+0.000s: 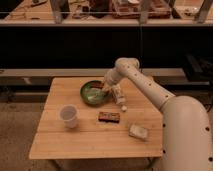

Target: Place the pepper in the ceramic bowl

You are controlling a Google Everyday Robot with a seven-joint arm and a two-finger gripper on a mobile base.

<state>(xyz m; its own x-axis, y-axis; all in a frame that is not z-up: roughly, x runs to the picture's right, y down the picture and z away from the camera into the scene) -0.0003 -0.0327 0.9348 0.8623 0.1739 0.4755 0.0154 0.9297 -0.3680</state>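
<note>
Camera view looks down on a wooden tabletop [60,145] that carries two containers. One ceramic bowl [90,95], round, shallow and green with pale patches inside, sits toward the far middle of the tabletop. One translucent white plastic cup [68,116] stands upright nearer the front left, well apart from the bowl; whether anything is in it cannot be told. A white robot arm [150,90] reaches in from the right, and its hand [103,88] hangs over the right-hand rim of the bowl, low and close to it. A small dark reddish shape, the pepper [98,89], shows just at the hand's tip, over the bowl's right inner side; whether it lies in the bowl or is gripped cannot be told, nor can I tell whether the hand's fingers are apart or together. Just right of the bowl a pale bottle-like object [119,96] lies on the tabletop under the arm. One flat brown rectangular bar [108,117] lies in front of the bowl, apart from it, and one pale wrapped packet [138,131] lies nearer the front right corner. Counted: one bowl, one cup, one pepper, one bar, one packet, one bottle-like object.
</note>
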